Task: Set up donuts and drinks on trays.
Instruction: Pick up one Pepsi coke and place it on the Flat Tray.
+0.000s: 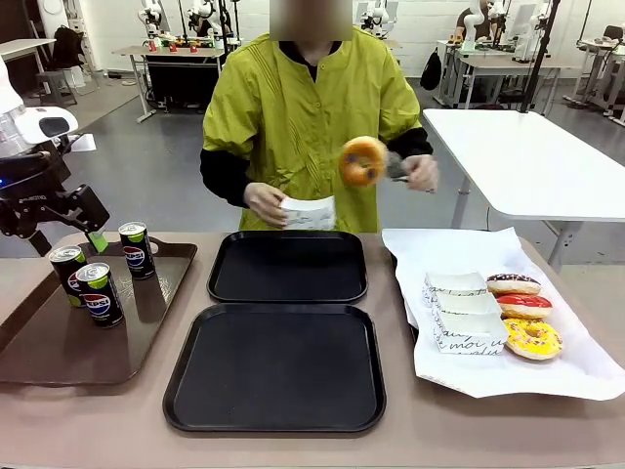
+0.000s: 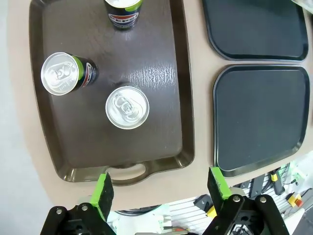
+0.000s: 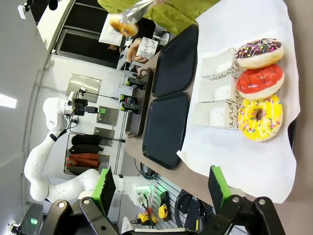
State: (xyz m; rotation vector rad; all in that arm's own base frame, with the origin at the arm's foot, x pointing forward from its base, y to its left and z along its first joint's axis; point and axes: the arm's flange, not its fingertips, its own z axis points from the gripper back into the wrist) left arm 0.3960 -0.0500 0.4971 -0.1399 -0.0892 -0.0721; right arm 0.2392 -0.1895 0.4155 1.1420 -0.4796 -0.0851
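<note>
Midway across a shared table (image 1: 420,435), three slim black cans (image 1: 100,293) lettered "pepsi" beside the red-white-blue roundel stand upright and apart from one another on a glossy brown tray (image 1: 59,362) at the robot's left. The left gripper (image 2: 160,188) hovers above that tray's handled edge, its green pads spread wide and clasping nothing. Two matte black trays (image 1: 276,366) lie mid-table, one behind the other and nearly touching. At the right, three iced donuts (image 1: 524,306) sit in a row on a white paper sheet (image 1: 488,366): chocolate with sprinkles, red, and yellow with sprinkles. They rest against a row of white paper trays (image 1: 464,313) printed in black cursive that cannot be read in full. The right gripper (image 3: 161,187), jaws likewise apart and empty, hangs by the sheet's edge. Beyond the table, a person (image 1: 293,107) in a yellow-green smock lifts a golden-brown donut (image 1: 363,161) in tongs (image 1: 395,168). Their other hand holds a script-printed paper tray (image 1: 311,212) near the table's far edge.
</note>
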